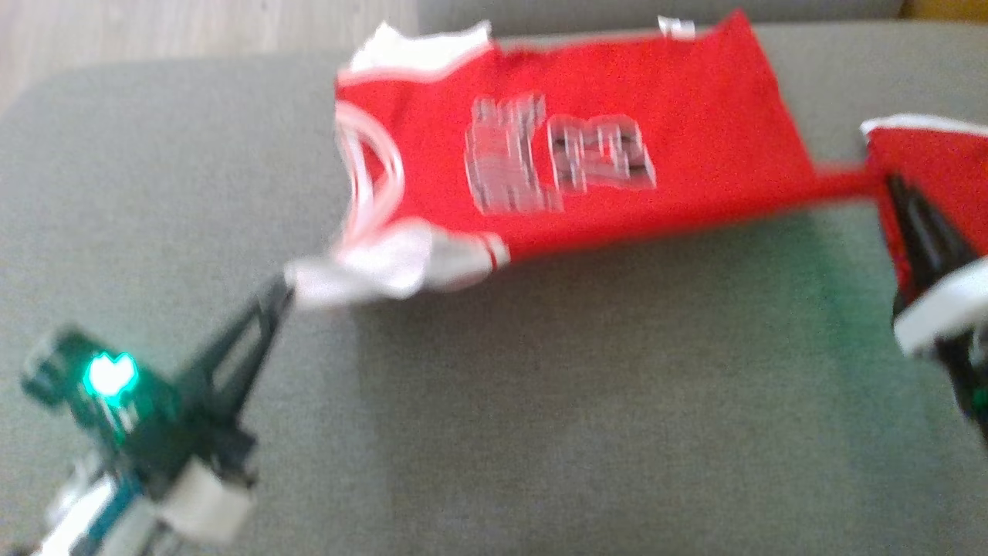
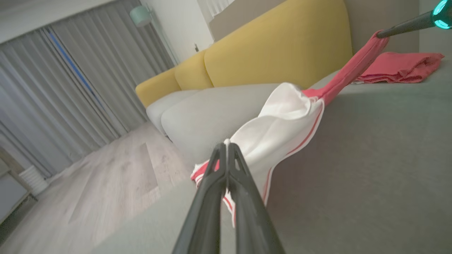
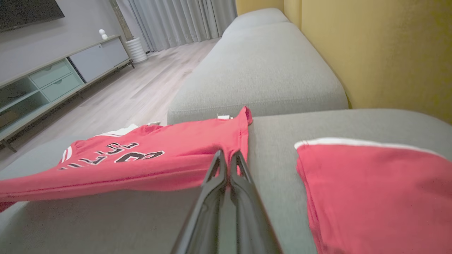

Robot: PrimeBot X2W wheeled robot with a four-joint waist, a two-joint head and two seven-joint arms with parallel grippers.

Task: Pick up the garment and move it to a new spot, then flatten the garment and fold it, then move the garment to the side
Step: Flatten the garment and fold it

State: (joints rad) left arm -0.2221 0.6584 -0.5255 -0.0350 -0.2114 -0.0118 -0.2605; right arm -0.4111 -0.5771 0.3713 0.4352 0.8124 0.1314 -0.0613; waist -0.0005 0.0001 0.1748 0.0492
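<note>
My left gripper (image 1: 282, 295) is pinched tight on the white-trimmed shoulder corner of the red jersey (image 1: 617, 116), at the jersey's lower left end in the head view. My right gripper (image 1: 894, 185) is pinched tight on a red hem corner at the opposite end, where the cloth is drawn out into a narrow taut strip. Between my two grips the near edge of the jersey runs in a stretched line, raised off the grey sofa cushion (image 1: 579, 401). The rest of it spreads over the cushion, printed side up, with the lettering too blurred to read. A second red garment (image 1: 945, 166) with a white edge lies on the same cushion just beside my right gripper, apart from the jersey's body. A yellow backrest (image 2: 275, 46) rises behind the cushion
</note>
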